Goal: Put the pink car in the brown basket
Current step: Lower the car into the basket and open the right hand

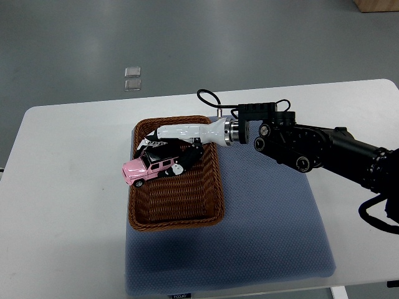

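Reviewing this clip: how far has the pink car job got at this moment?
Done: the pink car has been picked up and brought over the brown basket. In hand: the right hand grips the car at the basket's left rim, its nose overhanging the edge. Left: lower it inside, release, and withdraw. Whether the car already touches the basket cannot be told. The left arm is out of view.

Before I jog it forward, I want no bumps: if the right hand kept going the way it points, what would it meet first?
The right hand points left across the brown basket, holding the pink car. Going on, it would likely meet the basket's left rim first, unless it is riding above it; height is unclear.
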